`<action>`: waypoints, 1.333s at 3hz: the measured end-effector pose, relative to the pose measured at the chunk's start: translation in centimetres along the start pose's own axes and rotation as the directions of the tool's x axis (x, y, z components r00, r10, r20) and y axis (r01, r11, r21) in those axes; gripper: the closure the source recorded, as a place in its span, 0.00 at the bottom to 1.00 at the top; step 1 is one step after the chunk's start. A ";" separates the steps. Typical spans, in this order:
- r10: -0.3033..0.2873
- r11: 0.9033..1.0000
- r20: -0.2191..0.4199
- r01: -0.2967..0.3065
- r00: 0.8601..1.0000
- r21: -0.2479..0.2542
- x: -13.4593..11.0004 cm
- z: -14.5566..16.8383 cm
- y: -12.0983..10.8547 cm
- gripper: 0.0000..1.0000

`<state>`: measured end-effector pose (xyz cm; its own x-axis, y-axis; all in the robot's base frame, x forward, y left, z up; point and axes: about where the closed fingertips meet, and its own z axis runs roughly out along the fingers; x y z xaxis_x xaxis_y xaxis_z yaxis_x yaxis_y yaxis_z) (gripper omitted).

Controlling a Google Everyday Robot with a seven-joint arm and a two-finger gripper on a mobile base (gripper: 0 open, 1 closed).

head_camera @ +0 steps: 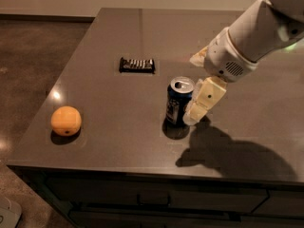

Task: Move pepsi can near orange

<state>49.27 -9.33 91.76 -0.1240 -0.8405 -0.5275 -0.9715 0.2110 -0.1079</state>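
Observation:
The pepsi can (178, 101) stands upright near the middle of the dark table, dark blue with a silver top. The orange (66, 120) lies at the table's front left, well apart from the can. My gripper (195, 89) comes in from the upper right and is open at the can's right side. One cream finger (205, 100) hangs down right beside the can, touching or nearly touching it. The other finger (198, 57) shows farther back, behind the wrist. The can is not lifted.
A flat black ridged packet (137, 64) lies behind and left of the can. The table's front edge (142, 171) runs close below the orange and the can. My arm (256, 32) casts a shadow to the can's right.

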 end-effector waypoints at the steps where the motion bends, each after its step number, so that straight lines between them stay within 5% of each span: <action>1: 0.000 1.000 0.022 0.001 1.000 -0.022 -0.6 1.0 0.2 0.00; 2: 0.001 0.999 0.036 0.001 0.999 -0.038 -1.1 1.7 0.3 0.15; 4: -0.010 0.998 0.059 0.013 0.998 -0.062 -2.1 2.2 0.5 0.62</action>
<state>49.53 -6.34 91.00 -0.1024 -0.8117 -0.5750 -0.9837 0.1685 -0.0626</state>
